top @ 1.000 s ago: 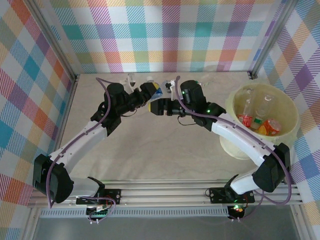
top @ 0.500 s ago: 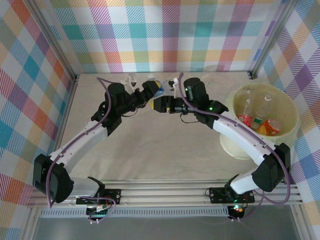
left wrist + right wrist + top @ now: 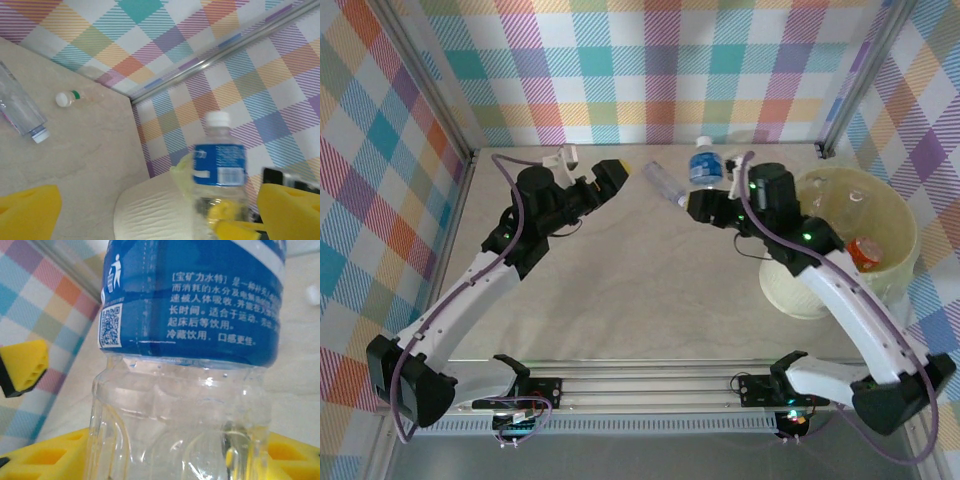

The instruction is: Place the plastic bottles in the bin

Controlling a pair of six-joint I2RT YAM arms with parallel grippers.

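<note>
The left arm is reaching up from the lower left of the top view and the right arm from the lower right, both over the pale table. At the right of that view the bin is standing upright, with an orange-labelled bottle and at least one clear bottle lying inside.

Further up, right of centre, the right gripper is clamping the lower body of the blue-labelled bottle. It is holding the bottle roughly level, white cap towards the back wall, just left of the bin's rim. In the right wrist view its yellow pads are pressing the clear body from both lower corners, with the blue label filling the top of the frame.

Left of centre, the left gripper is standing wide open and holding nothing. Its yellow fingertips are sitting in the two bottom corners of the left wrist view.

Between the two grippers, a clear bottle is lying on its side on the table. Beyond it, at the upper left of the left wrist view, a small white-capped bottle is lying near the checked wall.
</note>
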